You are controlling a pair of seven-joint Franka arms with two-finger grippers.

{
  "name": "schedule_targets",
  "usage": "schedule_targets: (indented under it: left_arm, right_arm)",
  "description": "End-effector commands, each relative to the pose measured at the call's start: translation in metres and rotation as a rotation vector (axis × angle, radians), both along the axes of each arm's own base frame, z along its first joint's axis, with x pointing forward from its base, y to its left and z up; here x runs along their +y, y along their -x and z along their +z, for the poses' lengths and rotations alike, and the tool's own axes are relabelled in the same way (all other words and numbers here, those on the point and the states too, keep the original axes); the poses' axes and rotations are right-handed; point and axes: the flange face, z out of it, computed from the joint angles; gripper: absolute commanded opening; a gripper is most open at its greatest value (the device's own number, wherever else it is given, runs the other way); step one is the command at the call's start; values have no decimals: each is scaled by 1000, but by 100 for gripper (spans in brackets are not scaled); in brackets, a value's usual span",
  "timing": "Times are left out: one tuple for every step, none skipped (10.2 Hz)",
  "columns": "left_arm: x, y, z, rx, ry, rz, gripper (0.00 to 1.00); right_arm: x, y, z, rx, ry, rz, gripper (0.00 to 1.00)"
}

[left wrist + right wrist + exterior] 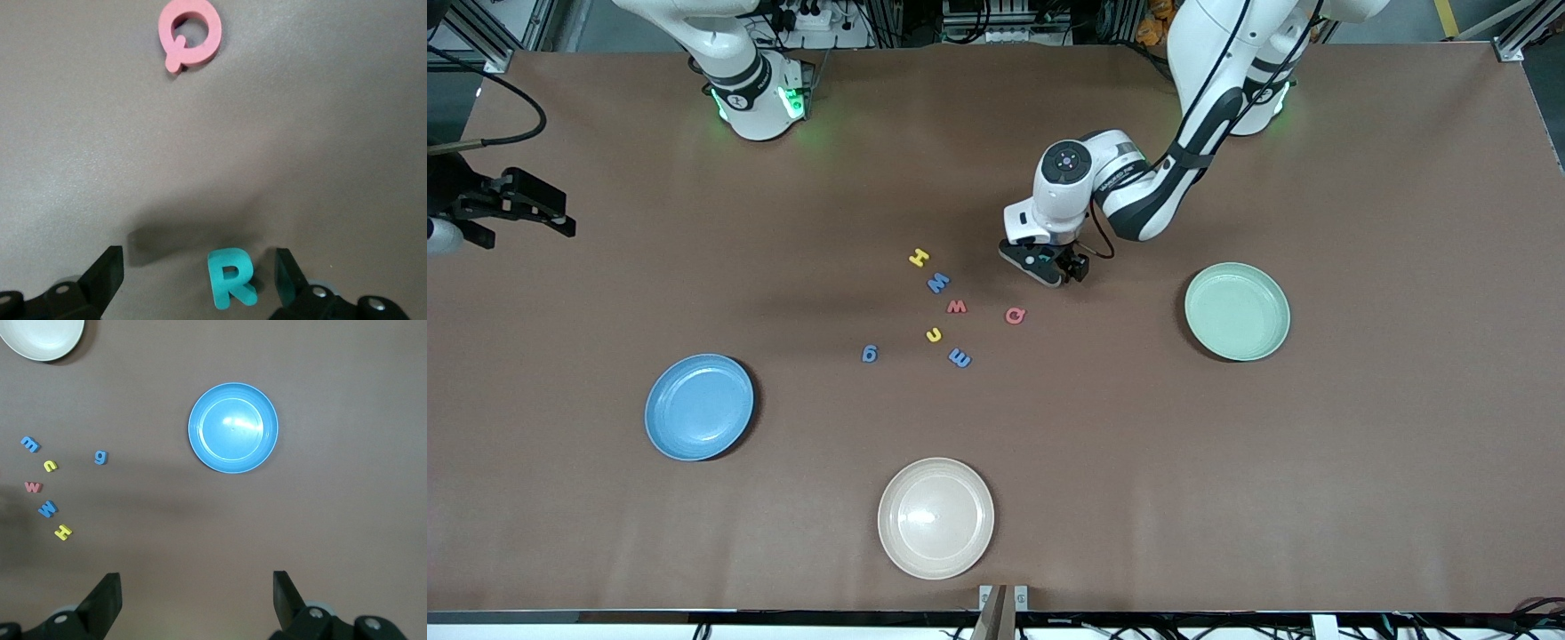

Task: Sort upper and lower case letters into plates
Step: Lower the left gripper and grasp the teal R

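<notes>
My left gripper (1052, 267) is down at the table, open, its fingers either side of a teal R (231, 277) without touching it; in the left wrist view the gripper (198, 275) has the R closer to one finger. A red Q (1015, 315) lies nearby. Toward the right arm's end lie a yellow H (919, 258), a blue W (938, 284), a red w (957, 307), a yellow c (934, 334), a blue m (959, 358) and a blue g (870, 354). The sky-blue plate (699, 407) and the mint plate (1237, 311) are empty. My right gripper (197, 590) waits open, high up.
A cream-beige plate (935, 517) sits empty close to the table's front edge, nearer the front camera than the letters. The right gripper (562, 213) hangs over the right arm's end of the table. Brown tabletop (1360, 462) surrounds the plates.
</notes>
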Motion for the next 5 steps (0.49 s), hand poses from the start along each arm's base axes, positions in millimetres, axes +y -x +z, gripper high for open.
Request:
schedule_targets:
  left_arm:
    - [-7, 13, -6, 9, -1, 63, 100]
    - [-8, 14, -7, 11, -1, 63, 99]
    - [-8, 14, -7, 11, -1, 68, 92]
    - [-10, 15, -8, 12, 0, 84, 83]
    - [-12, 17, -9, 15, 0, 94, 63]
  right_arm:
    - [3, 3, 3, 2, -16, -12, 100]
    - [6, 2, 2, 2, -16, -8, 100]
    - [8, 2, 2, 2, -16, -3, 100]
    - [9, 1, 2, -1, -16, -2, 100]
    - [12, 2, 2, 0, -16, 3, 100]
